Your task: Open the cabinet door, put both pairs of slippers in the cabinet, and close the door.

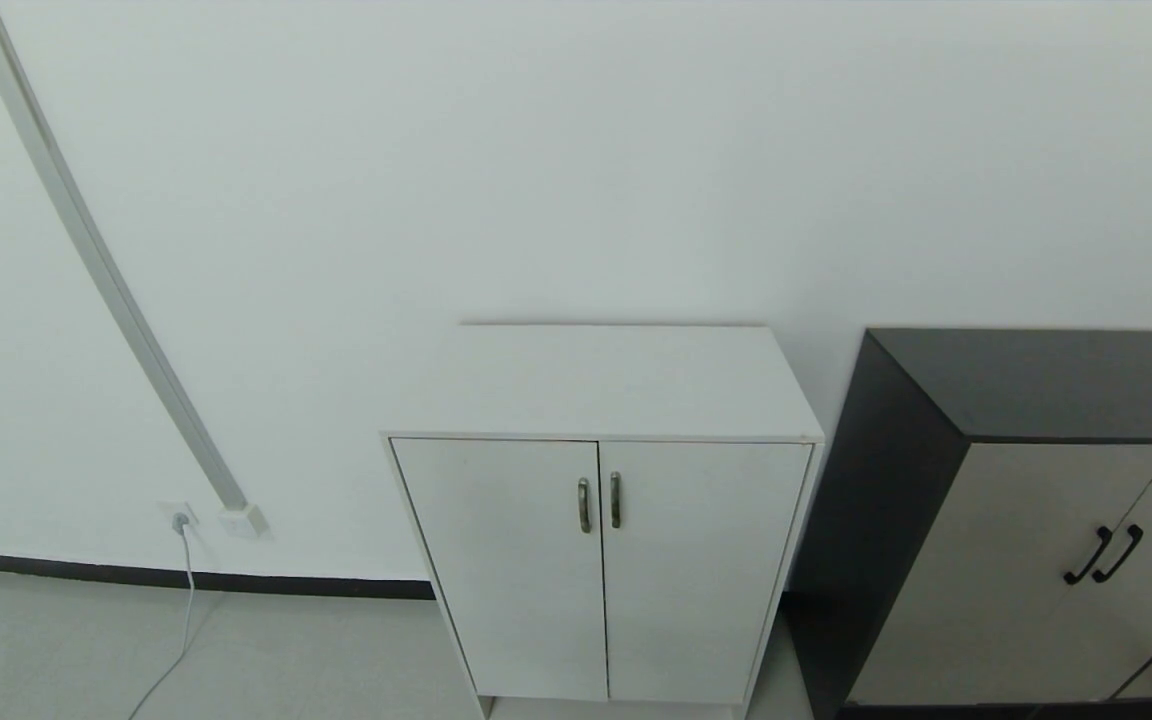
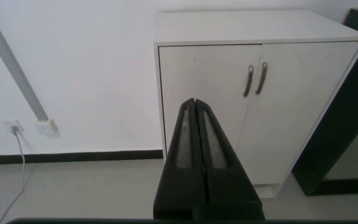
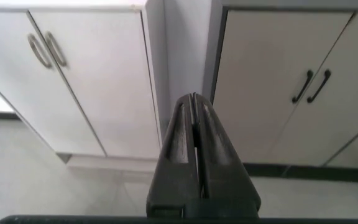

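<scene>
- Cabinet [image 1: 601, 570] stands shut against the wall in your head view, its upright handles [image 1: 584, 505] paired at the centre seam.
- Left wrist view: your left gripper [image 2: 195, 102] is pinched closed, the doors straight ahead.
- Right wrist view: your right gripper [image 3: 194, 96] is closed too, facing the gap beside the dark cabinet [image 3: 278, 81]; the left gripper seems better lined up.

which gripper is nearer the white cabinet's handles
Left, it seems. The left gripper faces the white cabinet, just beside its handles; the right gripper faces the gap toward the black cabinet.
</scene>
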Motion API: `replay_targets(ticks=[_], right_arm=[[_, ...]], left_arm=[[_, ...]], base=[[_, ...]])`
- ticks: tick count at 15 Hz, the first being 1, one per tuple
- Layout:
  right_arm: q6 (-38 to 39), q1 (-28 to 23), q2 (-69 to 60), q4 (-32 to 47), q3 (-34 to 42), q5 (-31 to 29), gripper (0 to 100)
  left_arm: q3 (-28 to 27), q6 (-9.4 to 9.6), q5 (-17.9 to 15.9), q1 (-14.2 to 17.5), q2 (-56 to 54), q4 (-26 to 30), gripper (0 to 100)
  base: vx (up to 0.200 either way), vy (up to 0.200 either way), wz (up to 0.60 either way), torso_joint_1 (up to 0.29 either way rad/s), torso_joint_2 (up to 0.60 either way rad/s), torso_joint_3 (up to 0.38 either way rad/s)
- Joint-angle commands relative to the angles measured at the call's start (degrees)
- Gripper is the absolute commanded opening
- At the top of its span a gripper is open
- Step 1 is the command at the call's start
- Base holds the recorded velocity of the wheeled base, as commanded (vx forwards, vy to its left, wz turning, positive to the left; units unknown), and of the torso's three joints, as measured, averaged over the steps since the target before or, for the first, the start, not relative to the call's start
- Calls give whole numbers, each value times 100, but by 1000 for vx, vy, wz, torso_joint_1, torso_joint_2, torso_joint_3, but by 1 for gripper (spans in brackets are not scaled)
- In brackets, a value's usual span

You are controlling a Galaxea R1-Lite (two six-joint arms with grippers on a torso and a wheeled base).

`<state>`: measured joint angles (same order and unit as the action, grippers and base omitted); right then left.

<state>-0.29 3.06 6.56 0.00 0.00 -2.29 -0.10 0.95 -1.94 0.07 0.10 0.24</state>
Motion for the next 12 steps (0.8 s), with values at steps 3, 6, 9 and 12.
replay_targets(ticks=[3,6,9,12], right_arm=[[-76,-192,-357,0,0,1,0],[-59,-288,-656,9,-9,-52,0],[29,-288,-647,9,0,-78,0],[38,-288,-656,9,0,-61,0]], left_arm=[[1,2,0,1,-1,2,0],[1,2,0,1,-1,2,0],[1,2,0,1,-1,2,0],[1,19,0,1,-1,-7,0]], base=[[0,0,0,0,0,0],[0,0,0,0,0,0],[0,0,0,0,0,0],[0,0,0,0,0,0]])
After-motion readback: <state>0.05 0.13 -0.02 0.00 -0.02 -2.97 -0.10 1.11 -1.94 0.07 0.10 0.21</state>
